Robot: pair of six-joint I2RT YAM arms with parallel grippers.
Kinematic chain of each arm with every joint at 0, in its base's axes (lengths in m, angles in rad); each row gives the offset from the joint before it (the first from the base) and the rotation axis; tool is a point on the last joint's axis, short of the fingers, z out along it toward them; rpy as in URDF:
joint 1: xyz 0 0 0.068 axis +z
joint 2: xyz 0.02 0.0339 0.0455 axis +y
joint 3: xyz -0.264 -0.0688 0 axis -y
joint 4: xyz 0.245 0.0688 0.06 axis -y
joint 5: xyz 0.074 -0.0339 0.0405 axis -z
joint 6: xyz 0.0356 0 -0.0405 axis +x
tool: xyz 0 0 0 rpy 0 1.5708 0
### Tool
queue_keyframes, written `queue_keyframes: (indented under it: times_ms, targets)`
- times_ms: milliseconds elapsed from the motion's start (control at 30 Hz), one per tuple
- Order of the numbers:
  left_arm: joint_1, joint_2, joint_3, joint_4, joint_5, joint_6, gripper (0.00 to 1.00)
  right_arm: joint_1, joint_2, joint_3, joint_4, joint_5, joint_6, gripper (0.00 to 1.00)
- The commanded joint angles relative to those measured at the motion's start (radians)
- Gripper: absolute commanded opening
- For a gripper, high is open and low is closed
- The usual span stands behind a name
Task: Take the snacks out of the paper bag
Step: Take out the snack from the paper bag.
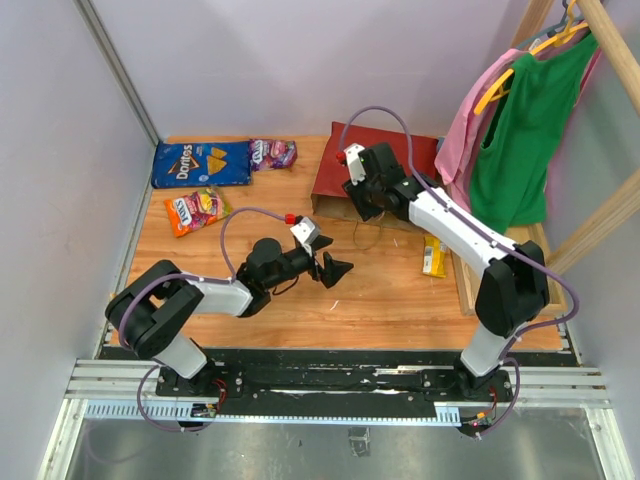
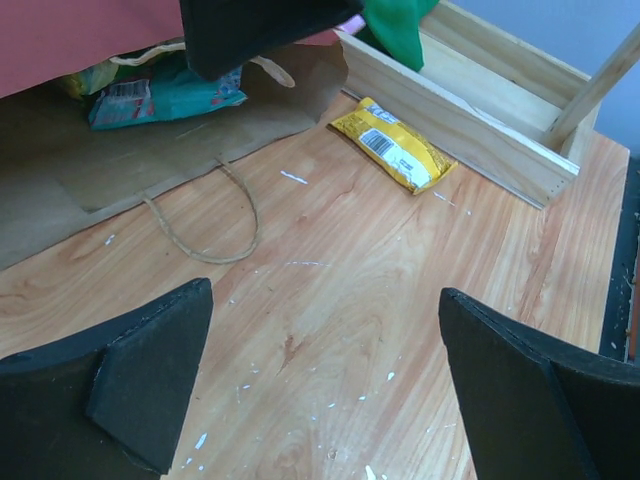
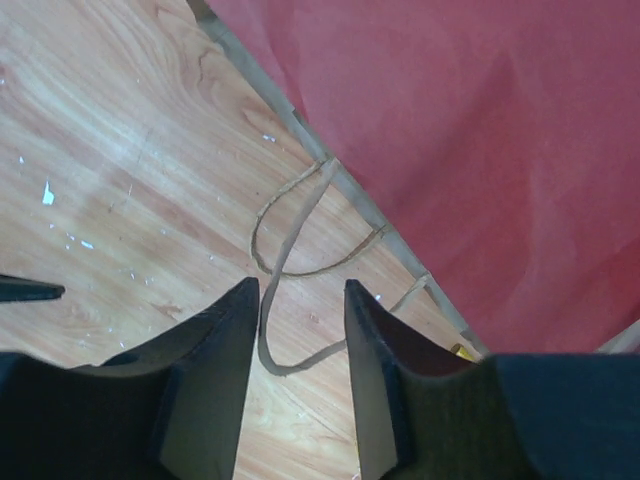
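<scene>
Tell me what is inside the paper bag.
In the mouth of the paper bag lies a teal packet, with a green-yellow packet behind it. Deeper in, the red top side covers everything.

Paper bag point(image 1: 328, 175) at the table's point(image 1: 400, 300) back centre, Doritos bag point(image 1: 200, 163) to its left, snack bar point(image 1: 434, 256) nearer right

"Doritos" on the blue bag point(image 1: 201, 163); yellow packet's point(image 2: 393, 145) barcode label print too small.

Orange-brown wood-grain tabletop point(image 2: 350, 330): smooth, white-flecked. Large red paper carrier bag point(image 3: 480, 130): matt outside, brown kraft inside; twisted paper loop handle point(image 2: 250, 220). Yellow snack packet point(image 2: 395, 145), big blue Doritos bag point(image 1: 200, 162): glossy film. Pale wooden frame point(image 2: 450, 110): bare, matt.
</scene>
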Motion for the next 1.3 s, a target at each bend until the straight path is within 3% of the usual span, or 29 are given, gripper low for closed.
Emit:
queue_keyframes:
  times_ms: [0, 167, 367, 633, 833, 967, 1100, 1267]
  targets:
    - [-0.006, 0.006, -0.020, 0.080, -0.043, -0.025, 1.00, 0.030, 0.054, 0.070, -0.046, 0.064, -0.017, 0.35]
    - [0.001, 0.000, -0.040, 0.073, -0.110, -0.079, 1.00, 0.053, 0.093, 0.114, -0.074, 0.088, -0.021, 0.26]
    - [0.024, -0.001, -0.081, 0.110, -0.096, -0.131, 1.00, 0.065, 0.131, 0.174, -0.131, 0.101, -0.018, 0.01]
    - [0.089, 0.002, -0.130, 0.206, -0.033, -0.251, 1.00, 0.106, 0.125, 0.300, -0.128, 0.010, 0.033, 0.01]
    - [0.158, -0.022, -0.101, 0.064, -0.003, -0.380, 1.00, 0.170, 0.151, 0.422, -0.145, -0.008, 0.061, 0.01]
    - [0.158, -0.115, -0.156, 0.045, -0.097, -0.414, 1.00, 0.212, 0.160, 0.475, -0.141, 0.028, 0.101, 0.01]
    - [0.162, -0.194, -0.113, -0.150, -0.151, -0.492, 1.00, 0.231, 0.173, 0.503, -0.119, 0.020, 0.127, 0.01]
    - [0.162, -0.177, -0.156, -0.017, -0.091, -0.696, 0.99, 0.237, 0.217, 0.559, -0.101, 0.034, 0.137, 0.01]
